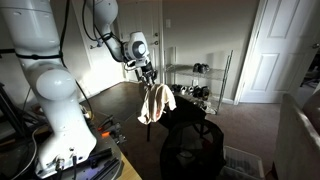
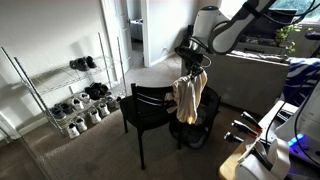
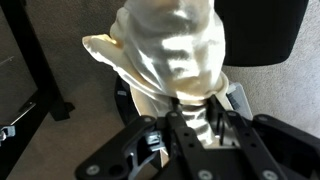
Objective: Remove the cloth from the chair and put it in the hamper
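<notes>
The fingers [image 3: 186,122] are partly open at the top of the pale cloth [image 3: 170,55], which hangs over the chair back near the middle of both exterior views. Below it stands the dark hamper [image 1: 200,150]; its inside is too dark to read. The black chair [image 2: 150,103] stands under the cloth.

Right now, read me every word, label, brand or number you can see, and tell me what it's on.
None can be read in any view.
The cloth, at the gripper, is plain: no tag or print shows.
The chair and hamper show no label.
The shoes are too small and dim for any brand.
</notes>
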### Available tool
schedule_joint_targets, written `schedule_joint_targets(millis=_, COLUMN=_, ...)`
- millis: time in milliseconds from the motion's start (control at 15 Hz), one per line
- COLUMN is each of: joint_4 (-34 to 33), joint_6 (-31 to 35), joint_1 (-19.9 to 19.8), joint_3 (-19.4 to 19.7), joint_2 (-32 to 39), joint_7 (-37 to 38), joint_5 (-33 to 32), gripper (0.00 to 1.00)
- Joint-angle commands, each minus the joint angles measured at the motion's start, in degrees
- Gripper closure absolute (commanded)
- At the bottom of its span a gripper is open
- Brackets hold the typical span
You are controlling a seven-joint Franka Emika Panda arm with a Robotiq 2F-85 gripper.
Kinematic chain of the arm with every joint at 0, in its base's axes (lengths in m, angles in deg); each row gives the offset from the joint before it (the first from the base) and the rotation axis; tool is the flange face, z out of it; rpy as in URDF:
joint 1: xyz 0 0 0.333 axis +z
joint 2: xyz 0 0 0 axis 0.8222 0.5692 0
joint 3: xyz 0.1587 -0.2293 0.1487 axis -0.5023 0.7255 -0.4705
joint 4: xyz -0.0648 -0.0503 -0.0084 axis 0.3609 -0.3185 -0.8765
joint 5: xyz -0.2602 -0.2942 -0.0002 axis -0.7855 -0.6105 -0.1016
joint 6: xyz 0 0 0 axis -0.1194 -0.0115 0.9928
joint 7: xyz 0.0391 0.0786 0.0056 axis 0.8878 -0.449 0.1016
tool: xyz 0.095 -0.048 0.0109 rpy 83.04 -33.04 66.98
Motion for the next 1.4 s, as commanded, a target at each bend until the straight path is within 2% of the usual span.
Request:
schedule_joint_targets(millis=0, joint_4=-0.25, joint_6=-1.36, joint_1=1.33, joint_3=1.22, joint_2=-0.34, joint_7=1.15, joint_5=-1.03, gripper=0.97)
schedule_joint_targets(millis=133, joint_4=1.34, joint_6=-1.98, joint_1=1.46, joint_3=1.11, joint_2=-3.34, joint_7=1.08, joint_5=-0.26, gripper=0.99)
schedule_joint_targets(millis=200, joint_4=2.61, joint_6=-0.87, joint_1=1.4, joint_3=0.76, joint_2=-5.08, joint_7=-0.11, joint_5=1.28, gripper=0.96)
schedule_joint_targets(millis=333, joint_4=7.84, joint_6=2.5, joint_1=1.42, joint_3=0.17, joint_2=-12.46, joint_7=-0.6, joint_5=2.32, gripper=0.96)
schedule_joint_targets(millis=600, joint_4=13.21, joint_6=8.96, joint_1=1.06, joint_3=-0.08, joint_2=-23.21, joint_7=1.95, joint_5=-1.05, gripper=1.0)
schedule_joint_targets(millis=800, joint_4=16.67, joint_6=7.24, joint_1=3.14, joint_3=0.57, joint_2=-33.45, joint_7=-0.5, joint_5=1.85, gripper=1.0)
schedule_joint_targets(millis=867, joint_4=17.16, joint_6=6.92, joint_1=0.33, joint_3=-3.2, joint_2=-35.49, joint_7=-3.76, joint_5=6.24, gripper=1.0)
schedule_joint_targets(millis=933, joint_4=17.33, joint_6=6.4, joint_1=0.92, joint_3=-3.49, joint_2=-36.64, joint_7=-4.37, joint_5=8.1, gripper=0.75)
schedule_joint_targets(millis=1067, joint_4=17.1, joint_6=5.01, joint_1=0.87, joint_3=-5.07, joint_2=-37.4, joint_7=-6.28, joint_5=11.66, gripper=0.69)
schedule_joint_targets(millis=1333, joint_4=14.59, joint_6=2.28, joint_1=-0.96, joint_3=-8.44, joint_2=-32.77, joint_7=-6.7, joint_5=14.95, gripper=0.43)
